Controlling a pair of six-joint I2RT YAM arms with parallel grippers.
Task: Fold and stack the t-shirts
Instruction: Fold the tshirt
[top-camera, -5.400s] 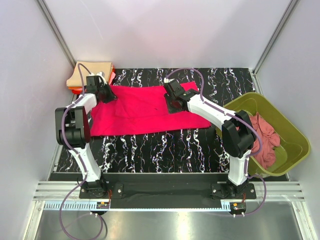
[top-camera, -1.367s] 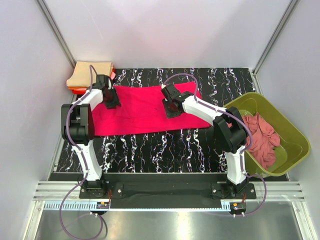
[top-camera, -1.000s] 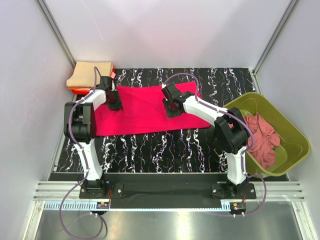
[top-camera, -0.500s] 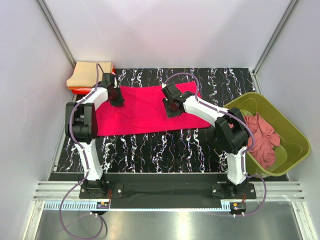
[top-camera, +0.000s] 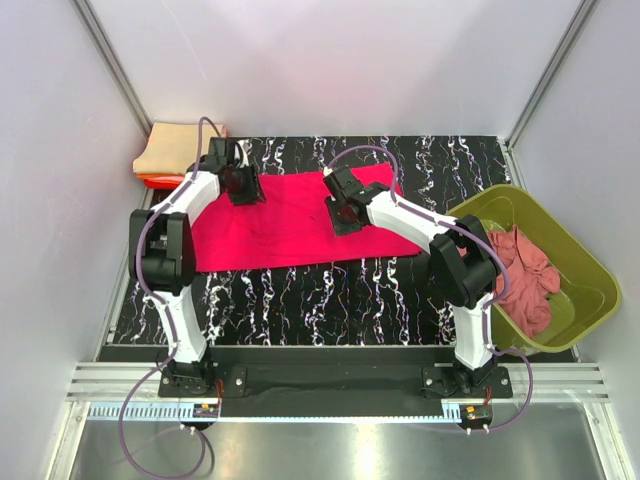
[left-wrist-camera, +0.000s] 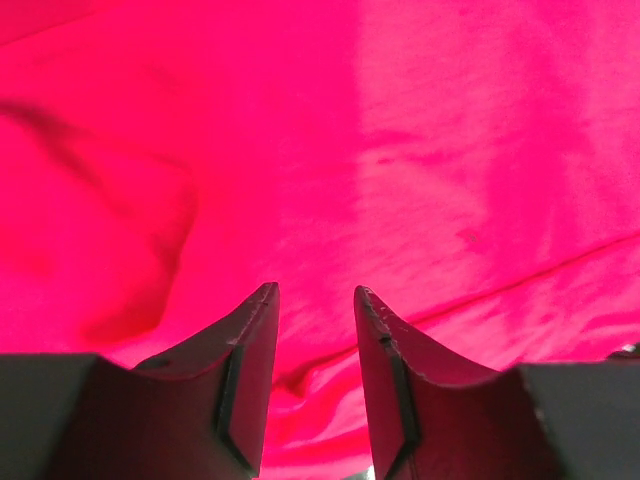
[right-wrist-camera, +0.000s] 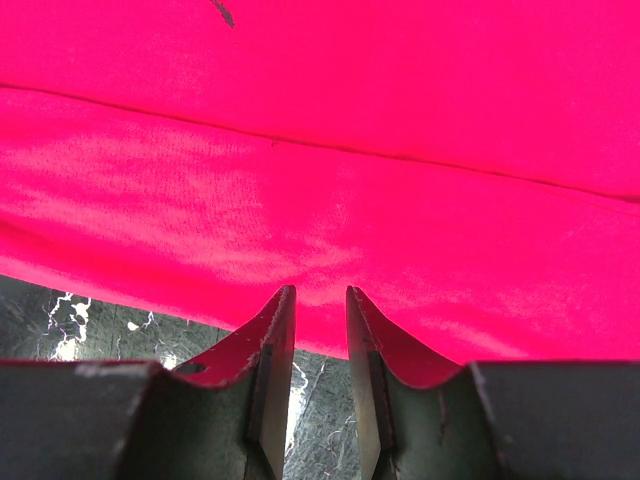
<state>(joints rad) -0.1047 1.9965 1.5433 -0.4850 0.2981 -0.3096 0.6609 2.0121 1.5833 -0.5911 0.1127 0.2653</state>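
Lying flat: crimson-pink t-shirt (top-camera: 285, 228), lightly creased | left gripper (left-wrist-camera: 315, 292), right gripper (right-wrist-camera: 320, 291) narrowly parted, empty

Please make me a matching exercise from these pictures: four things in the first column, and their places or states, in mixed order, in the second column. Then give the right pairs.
Column 1
1. crimson-pink t-shirt
2. dusty rose shirt
3. folded shirts
4. olive-green tub

Column 2
A. stands at the right side, with cloth in it
B. stacked in the far left corner
C. spread out on the table
D. crumpled inside a container

Pairs: 1-C, 2-D, 3-B, 4-A
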